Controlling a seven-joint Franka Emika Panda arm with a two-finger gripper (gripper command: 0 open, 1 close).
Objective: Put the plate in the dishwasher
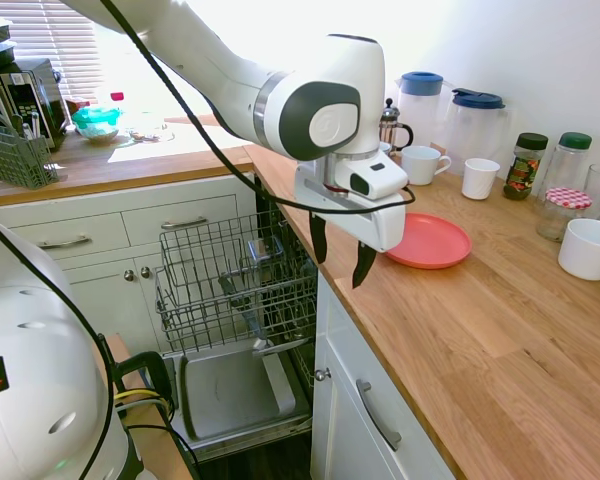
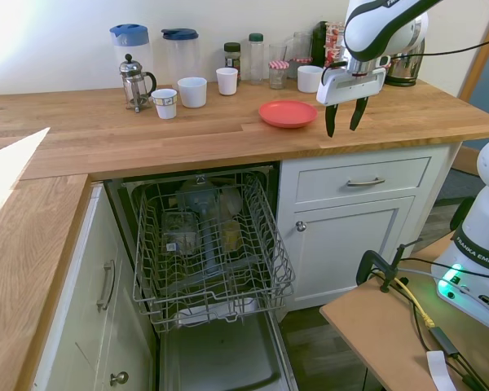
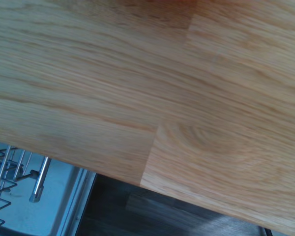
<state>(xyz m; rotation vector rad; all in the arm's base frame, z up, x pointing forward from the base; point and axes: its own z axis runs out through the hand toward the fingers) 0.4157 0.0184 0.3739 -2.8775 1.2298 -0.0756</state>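
Note:
The coral-red plate lies flat on the wooden counter. My gripper hangs open and empty above the counter's front edge, a short way from the plate's rim on the side toward that edge. The dishwasher stands open under the counter, its grey wire rack pulled out over the lowered door. The wrist view shows blurred counter wood and a corner of the rack.
White mugs, a white bowl, a French press, two jugs and several jars line the wall behind the plate. White drawers with metal handles sit under the counter.

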